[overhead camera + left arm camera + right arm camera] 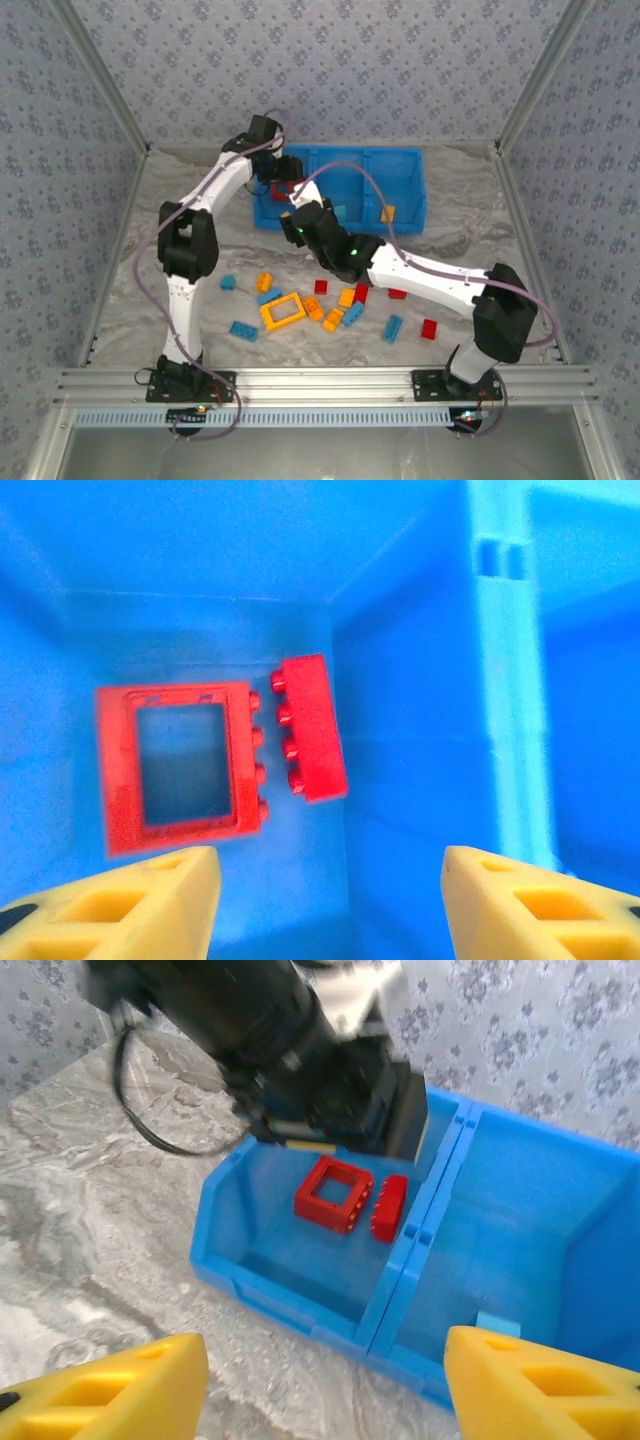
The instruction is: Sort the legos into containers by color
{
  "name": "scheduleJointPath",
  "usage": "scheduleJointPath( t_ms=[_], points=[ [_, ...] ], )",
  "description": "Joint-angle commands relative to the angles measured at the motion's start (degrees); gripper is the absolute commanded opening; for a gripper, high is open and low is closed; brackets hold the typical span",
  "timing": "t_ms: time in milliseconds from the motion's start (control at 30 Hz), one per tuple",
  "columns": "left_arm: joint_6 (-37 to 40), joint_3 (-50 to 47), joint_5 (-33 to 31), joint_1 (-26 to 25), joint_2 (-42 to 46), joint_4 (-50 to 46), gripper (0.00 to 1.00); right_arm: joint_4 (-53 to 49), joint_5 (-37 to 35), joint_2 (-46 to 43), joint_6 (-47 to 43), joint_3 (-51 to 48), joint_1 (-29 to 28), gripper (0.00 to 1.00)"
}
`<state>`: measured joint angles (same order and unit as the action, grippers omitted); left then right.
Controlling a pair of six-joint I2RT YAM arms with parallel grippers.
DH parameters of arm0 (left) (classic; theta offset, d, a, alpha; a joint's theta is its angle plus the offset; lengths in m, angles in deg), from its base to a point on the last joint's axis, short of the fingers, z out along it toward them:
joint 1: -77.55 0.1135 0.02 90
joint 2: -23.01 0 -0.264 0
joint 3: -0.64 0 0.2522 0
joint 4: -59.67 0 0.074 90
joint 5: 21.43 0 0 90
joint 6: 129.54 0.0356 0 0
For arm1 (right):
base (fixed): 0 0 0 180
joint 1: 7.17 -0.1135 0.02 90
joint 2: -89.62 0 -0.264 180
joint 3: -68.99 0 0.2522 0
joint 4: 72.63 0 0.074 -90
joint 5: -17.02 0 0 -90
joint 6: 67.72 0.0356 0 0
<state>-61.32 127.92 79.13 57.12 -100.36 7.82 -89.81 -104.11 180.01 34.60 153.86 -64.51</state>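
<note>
The left gripper (pixel 330 910) hovers above the left-hand compartment of the blue tray (pixel 400 680). Its yellow fingers are spread wide with nothing between them. Below it, left of centre in the left wrist view, the red frame (pixel 118 770) lies flat, and a red brick (pixel 312 728) rests just beside it on the right.

The right gripper (pixel 325 1390) is also wide and empty. It hovers off the tray's near left corner, facing the left arm's black wrist.

The main risk is the two wrists meeting, since they sit close together at the centre of the top view. If one retreats toward the bottom of the frame while the other presses in, they probably clash.

A sideways move by the left fingers once they are lowered inside could catch the divider (pixel 405 1260) and shove the tray.

The right arm's purple cable (pixel 365 175) arcs over the tray and might snag on a wall.

The right forearm lies above the loose bricks (pixel 350 315) and the yellow frame (pixel 268 316) at lower centre, so a low sweep could scatter them.
</note>
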Motion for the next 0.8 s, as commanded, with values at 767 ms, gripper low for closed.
scheduleJointPath(
  t_ms=[767],
  points=[
    [-21.37,-62.13,-11.06,-9.21,90.24,-22.06,0.62,-23.09,30.67,11.56,-6.74,1.56,-11.83,0.48]
  ],
)
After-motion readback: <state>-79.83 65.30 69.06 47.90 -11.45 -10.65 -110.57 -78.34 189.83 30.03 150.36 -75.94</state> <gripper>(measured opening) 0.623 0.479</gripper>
